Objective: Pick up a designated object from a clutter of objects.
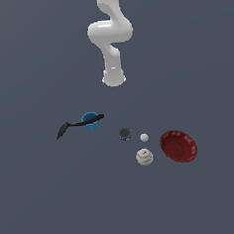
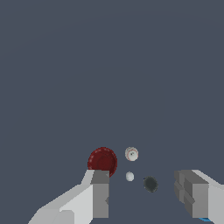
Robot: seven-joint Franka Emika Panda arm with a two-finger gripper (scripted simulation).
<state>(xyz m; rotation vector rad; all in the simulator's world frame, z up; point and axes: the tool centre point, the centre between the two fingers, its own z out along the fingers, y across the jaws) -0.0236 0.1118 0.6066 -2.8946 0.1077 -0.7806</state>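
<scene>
Largest of the lot: dark red bowl (image 1: 178, 146), shallow, round, scalloped at the rim, resting tilted on the counter (image 1: 41, 204) at the far end of the scatter toward the exterior view's right. Likely stiff and fairly light, judging by the thin wall; probably smooth and a little slippery, and too wide to span across the whole body. Best hold, by that reckoning: one finger inside and one outside, pinching the rim where it stands highest. Risk of tipping or skidding if pushed from the side, since little but the base seems to touch the counter.

Next down, thin black curved utensil (image 1: 79, 124), well apart from the bowl toward the exterior view's left, lying across a blue round piece (image 1: 90, 122). Then white baseball (image 1: 144, 157) with red stitching, just beside the bowl on the exterior view's left. Dark round piece (image 1: 124, 134), a little farther from the bowl than the baseball. Smallest, tiny white ball (image 1: 144, 137), between the dark piece and the bowl, touching neither.

Gripper (image 2: 148, 192) high above the counter in the wrist view, jaws spread wide and holding nothing; bowl seen past one finger (image 2: 100, 194), partly hidden behind its tip, not between the two. Nothing gripped yet; descent and alignment over the rim still to be done.
</scene>
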